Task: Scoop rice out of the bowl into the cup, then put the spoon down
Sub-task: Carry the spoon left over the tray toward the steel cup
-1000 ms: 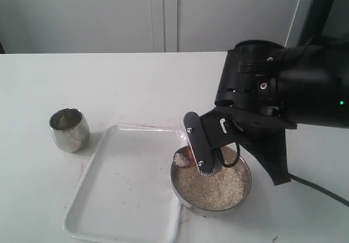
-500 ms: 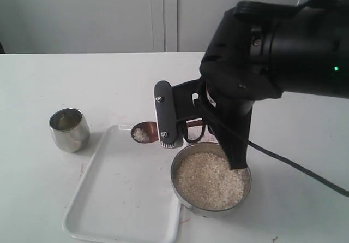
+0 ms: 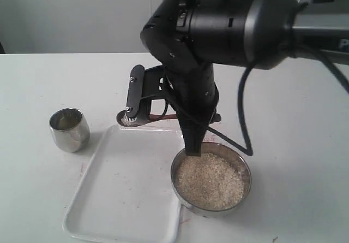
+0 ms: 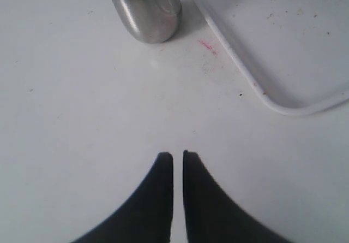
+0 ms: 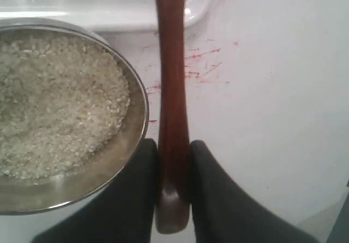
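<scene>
The spoon (image 5: 170, 79) was clamped in the right gripper (image 5: 173, 153) over the tray (image 3: 109, 199) rim, between bowl (image 3: 246, 169) and cup (image 3: 69, 129). The left gripper (image 4: 178, 156) was closed and empty. The transfer step was judged in hand; level carriage to the cup, then tipping, was required.

Not much of a room to see here, honestly. Everything sits on a big plain white table (image 3: 60, 79) with a matte top that runs right across the shot and well back. Behind it is a pale grey-white wall (image 3: 76, 13) made of flat panels, with a couple of thin vertical seams (image 3: 163, 13) near the middle. Could be cabinet doors, can't tell. A small dark something (image 3: 1, 48) pokes in at the far left edge where table meets wall. Up close the tabletop has thin red scribbly marks (image 5: 204, 63) on it. Light is soft, even and a bit cool, and the shadows are faint and blurry.
</scene>
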Available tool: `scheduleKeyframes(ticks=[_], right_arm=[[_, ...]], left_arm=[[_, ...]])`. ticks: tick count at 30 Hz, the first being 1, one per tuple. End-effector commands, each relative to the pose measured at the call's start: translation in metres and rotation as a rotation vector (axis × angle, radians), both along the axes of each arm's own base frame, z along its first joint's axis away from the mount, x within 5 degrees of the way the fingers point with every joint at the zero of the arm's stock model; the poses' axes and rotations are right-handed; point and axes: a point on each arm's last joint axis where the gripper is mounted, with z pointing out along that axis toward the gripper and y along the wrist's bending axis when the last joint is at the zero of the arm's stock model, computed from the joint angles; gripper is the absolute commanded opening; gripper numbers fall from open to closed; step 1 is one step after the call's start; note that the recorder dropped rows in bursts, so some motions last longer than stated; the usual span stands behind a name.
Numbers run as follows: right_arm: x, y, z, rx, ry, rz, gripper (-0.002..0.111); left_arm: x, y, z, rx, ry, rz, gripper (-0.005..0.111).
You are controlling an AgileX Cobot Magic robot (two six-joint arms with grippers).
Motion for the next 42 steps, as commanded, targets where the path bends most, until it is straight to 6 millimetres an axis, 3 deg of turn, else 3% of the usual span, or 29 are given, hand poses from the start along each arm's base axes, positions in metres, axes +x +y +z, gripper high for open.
scheduleKeyframes(ticks=[1,5,14,42], right_arm=[[0.012,0.010,0.004,0.034,-0.002,-0.068,0.000],[0.023,0.028,0.010,0.086,-0.037,-0.080,0.000],[0.036,0.077,-0.003,0.109,-0.087,-0.039,0.000],[0.054,0.106,-0.035,0.077,-0.163,-0.058,0.000]], left_arm=[[-0.001,0.000,-0.006,-0.001,0.040,0.002,0.014],[-0.001,0.000,-0.006,-0.001,0.040,0.002,0.014],[-0.001,0.000,-0.006,-0.001,0.040,0.002,0.014],[-0.001,0.000,-0.006,-0.001,0.040,0.002,0.014]])
